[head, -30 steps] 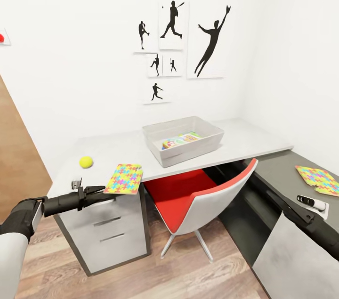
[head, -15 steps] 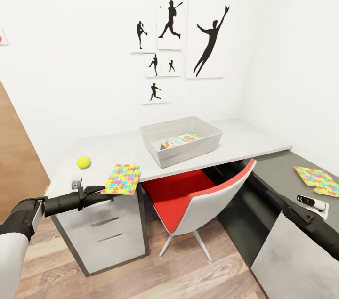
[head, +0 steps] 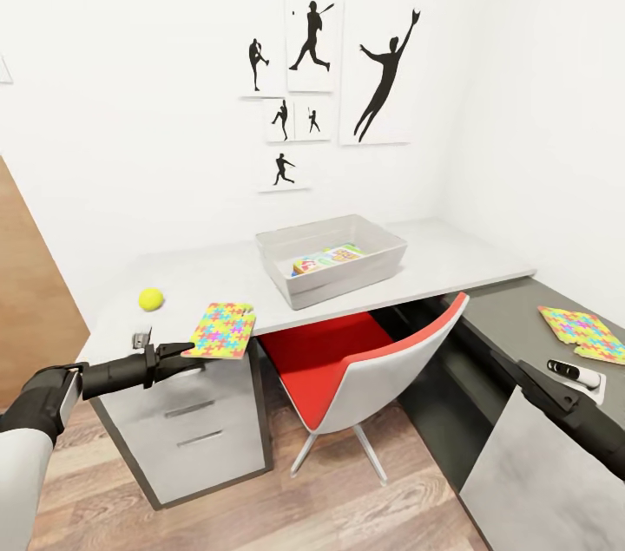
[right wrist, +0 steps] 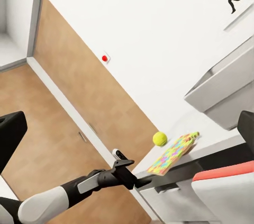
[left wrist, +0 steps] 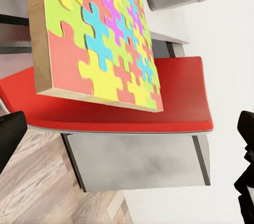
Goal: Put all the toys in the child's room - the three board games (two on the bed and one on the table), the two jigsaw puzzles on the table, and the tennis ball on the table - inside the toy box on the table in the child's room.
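Note:
The light-grey toy box (head: 296,284) stands mid-table with colourful board game covers (head: 328,259) lying inside. The tennis ball (head: 151,298) rests near the table's left end. One jigsaw puzzle (head: 220,330) lies at the front edge, partly overhanging it. My left gripper (head: 180,351) is open, level with that puzzle (left wrist: 100,38) and just short of its near edge. A second jigsaw puzzle (head: 583,332) lies on the darker right wing. My right gripper (head: 512,363) hangs open in front of that wing, holding nothing. The bed is out of view.
A red and white chair (head: 365,360) is tucked under the table (head: 451,260) between my arms. White drawers (head: 204,429) sit below the left puzzle. A small white and black object (head: 577,373) lies by the right puzzle. A wooden door (head: 26,291) is at the left.
The whole picture has drifted slightly left, so the camera moved. My left gripper's tip now stands a little nearer the puzzle's edge. Both arms keep their pose.

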